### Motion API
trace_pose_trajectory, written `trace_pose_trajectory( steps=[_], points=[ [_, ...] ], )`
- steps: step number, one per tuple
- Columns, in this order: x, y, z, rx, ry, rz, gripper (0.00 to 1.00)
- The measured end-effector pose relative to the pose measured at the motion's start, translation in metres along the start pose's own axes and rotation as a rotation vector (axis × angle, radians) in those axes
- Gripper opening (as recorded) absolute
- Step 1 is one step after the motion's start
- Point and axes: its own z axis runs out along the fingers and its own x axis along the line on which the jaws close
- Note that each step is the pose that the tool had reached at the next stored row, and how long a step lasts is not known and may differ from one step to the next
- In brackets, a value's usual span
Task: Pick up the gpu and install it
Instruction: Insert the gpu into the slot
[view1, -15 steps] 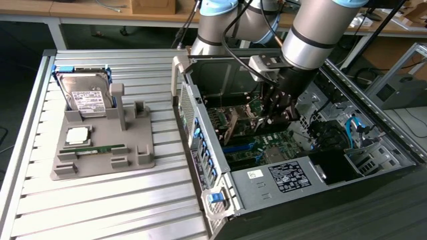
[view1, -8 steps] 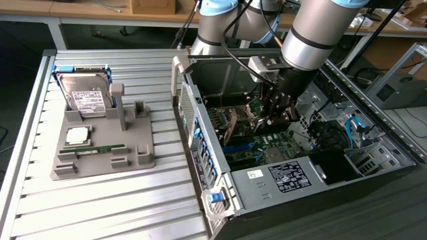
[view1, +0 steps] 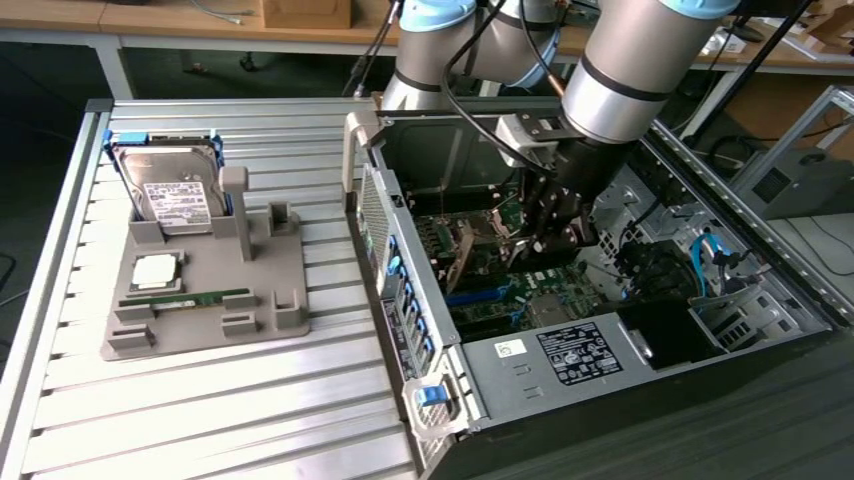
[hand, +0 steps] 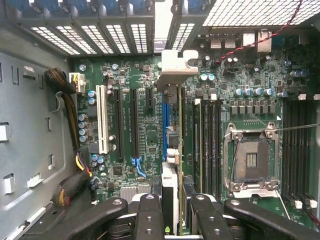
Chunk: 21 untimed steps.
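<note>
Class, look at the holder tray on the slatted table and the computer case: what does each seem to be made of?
Holder tray: likely matte grey plastic, judging by its uniform colour and blocky moulded posts. Computer case: apparently sheet metal, dull silver-grey, with punched holes and folded edges; the blue latch looks plastic.

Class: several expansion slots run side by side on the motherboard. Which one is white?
The long white slot, nearest the bare metal case wall. The slots beside it are black, and one is blue.

The case (view1: 587, 330) lies open on the table (view1: 200, 400), at the exterior view's right. A holder (view1: 200, 290) sits to its left, carrying a drive (view1: 167, 190). Inside the case, the gripper (hand: 175, 210) holds the gpu (hand: 172, 150) edge-on over the motherboard (hand: 135, 125).
</note>
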Motion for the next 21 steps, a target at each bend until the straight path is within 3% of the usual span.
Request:
trace_pose_trajectory(
  steps=[21],
  points=[
    [0.0061, 0.0021, 0.0017, 0.0000, 0.0000, -0.001, 0.27]
  ],
)
